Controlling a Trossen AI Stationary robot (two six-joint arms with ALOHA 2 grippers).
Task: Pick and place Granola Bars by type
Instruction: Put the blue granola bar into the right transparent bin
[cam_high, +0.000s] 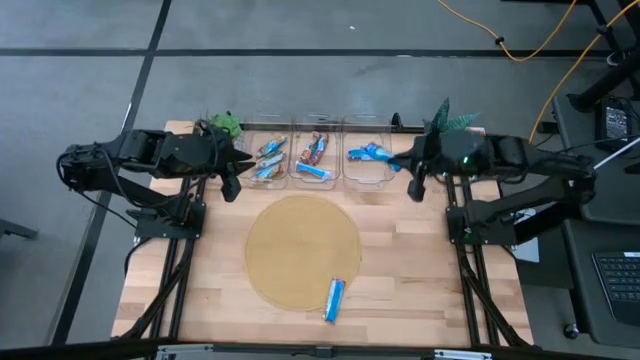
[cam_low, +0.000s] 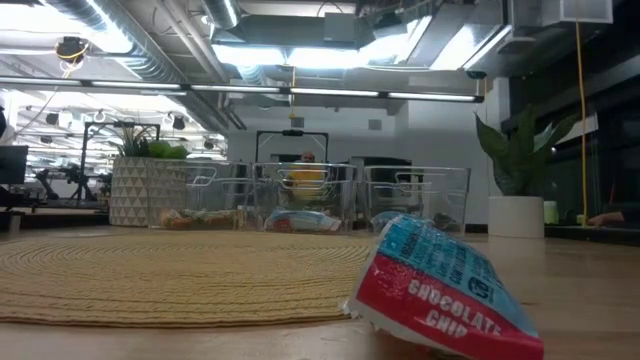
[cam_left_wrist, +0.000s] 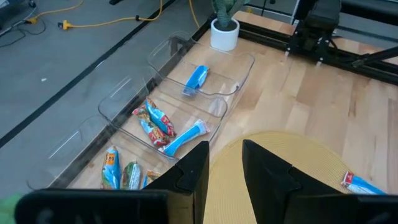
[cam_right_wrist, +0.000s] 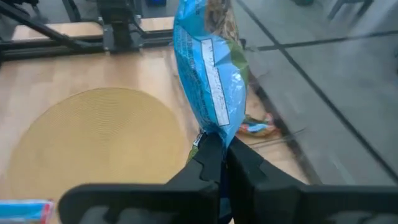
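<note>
Three clear bins stand in a row at the table's far side: the left one (cam_high: 268, 160) and the middle one (cam_high: 313, 158) hold several bars, the right one (cam_high: 368, 160) a blue bar (cam_left_wrist: 198, 78). One blue and red bar (cam_high: 335, 298) lies at the round woven mat's (cam_high: 300, 250) near edge, and it also shows close up in the low view (cam_low: 440, 290). My left gripper (cam_left_wrist: 225, 152) is slightly open and empty beside the left bin (cam_high: 243, 165). My right gripper (cam_right_wrist: 221, 146) is shut on a blue and green bar (cam_right_wrist: 208, 68) by the right bin's right end (cam_high: 405, 165). My right gripper pinches the bar's end (cam_right_wrist: 216, 132) between its two fingers. The fingers point toward the table's left. The bar sticks out ahead of the fingertips, in line with the fingers, lifted clear of the table and bins.
A potted plant (cam_high: 445, 115) stands at the far right corner and a green plant (cam_high: 225, 125) at the far left. The arms' base frames (cam_high: 165, 215) (cam_high: 480, 220) stand left and right of the mat. Bare wood lies around the mat.
</note>
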